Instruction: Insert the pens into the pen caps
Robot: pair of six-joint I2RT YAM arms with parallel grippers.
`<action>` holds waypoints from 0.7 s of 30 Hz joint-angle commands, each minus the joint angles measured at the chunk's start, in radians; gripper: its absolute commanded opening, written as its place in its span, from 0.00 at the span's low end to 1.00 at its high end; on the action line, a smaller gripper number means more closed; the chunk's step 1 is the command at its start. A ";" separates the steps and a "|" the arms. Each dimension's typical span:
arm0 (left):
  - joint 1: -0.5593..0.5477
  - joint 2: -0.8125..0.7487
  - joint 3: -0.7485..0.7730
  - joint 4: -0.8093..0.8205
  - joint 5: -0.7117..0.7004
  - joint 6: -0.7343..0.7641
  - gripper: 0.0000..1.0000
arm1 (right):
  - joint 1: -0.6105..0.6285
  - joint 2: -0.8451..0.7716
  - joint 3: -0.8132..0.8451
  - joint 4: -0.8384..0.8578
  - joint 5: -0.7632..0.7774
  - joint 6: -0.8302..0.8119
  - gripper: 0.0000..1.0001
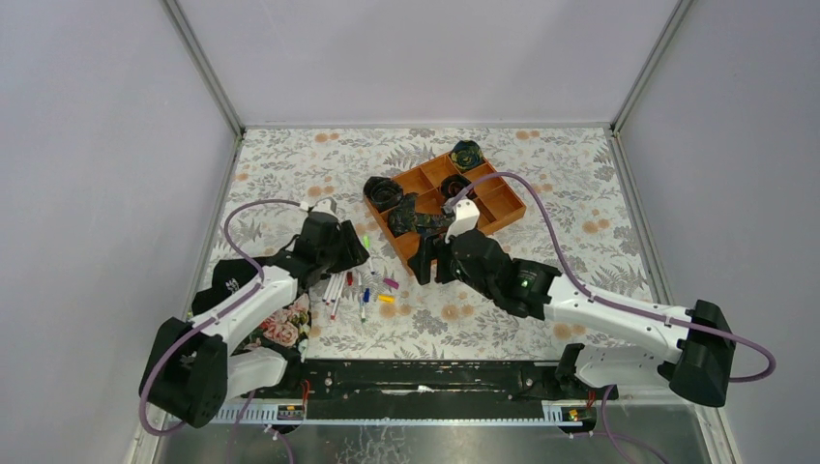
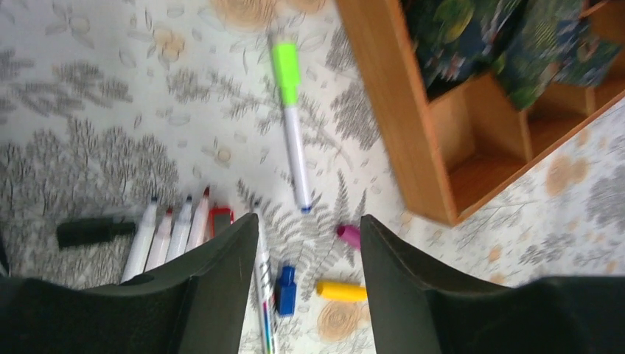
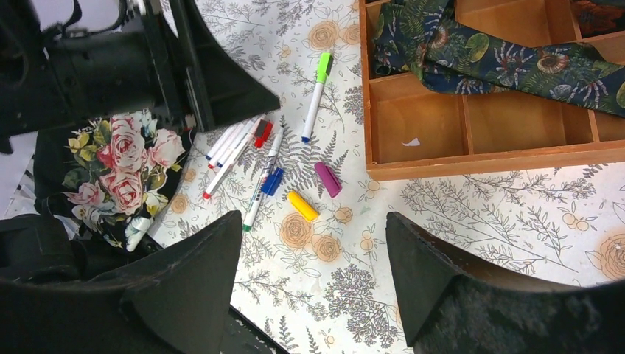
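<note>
The left jaws stand apart above the tabletop (image 2: 88, 88), holding nothing. Just beyond them lies a pen (image 2: 297, 158) wearing a neon green cap (image 2: 285, 70). A blue cap (image 2: 286, 289), a yellow cap (image 2: 341, 290) and a magenta cap (image 2: 349, 235) lie loose close by, beside a row of uncapped pens (image 2: 177, 228). The right jaws gape wide, gripping nothing, near the wooden tray (image 3: 486, 158).

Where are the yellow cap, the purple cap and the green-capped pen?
yellow cap (image 3: 303, 206), right wrist view, its middle.
purple cap (image 3: 328, 179), right wrist view, its middle.
green-capped pen (image 3: 315, 101), right wrist view, white barrel.
</note>
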 commanded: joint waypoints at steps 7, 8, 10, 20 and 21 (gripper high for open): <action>-0.236 -0.075 -0.052 -0.354 -0.238 -0.207 0.40 | -0.007 0.031 0.012 0.050 0.000 0.002 0.77; -0.244 -0.075 -0.065 -0.350 -0.240 -0.222 0.38 | -0.007 0.031 0.010 0.052 0.000 0.004 0.77; -0.252 -0.068 -0.082 -0.335 -0.225 -0.233 0.36 | -0.007 0.030 0.005 0.054 -0.001 0.008 0.77; -0.298 -0.008 -0.095 -0.282 -0.174 -0.232 0.35 | -0.009 0.017 -0.016 0.057 0.006 0.034 0.77; -0.300 -0.007 -0.095 -0.282 -0.177 -0.231 0.35 | -0.009 0.015 -0.019 0.056 0.006 0.035 0.77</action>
